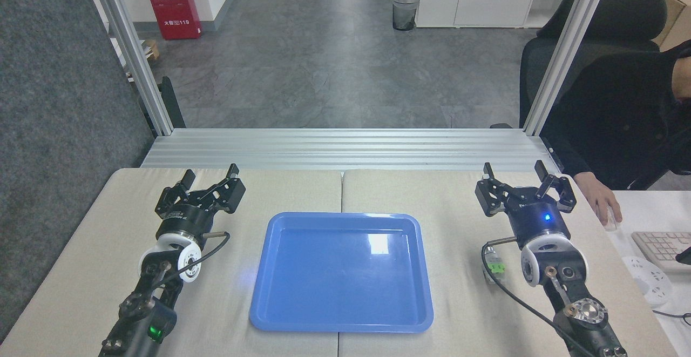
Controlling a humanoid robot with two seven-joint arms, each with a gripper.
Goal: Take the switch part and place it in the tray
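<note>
Starting layout: the switch part (495, 264) lies just right of the empty tray (341, 322), seemingly under your right gripper's (525, 184) wrist; both it and the left gripper (209, 179) stand spread wide, empty; likely light and rigid, so grasp its green body.

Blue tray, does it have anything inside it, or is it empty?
Empty. The tray shows only bare glossy blue and a light reflection. The switch part lies on the table to its right, beside the right arm.
</note>
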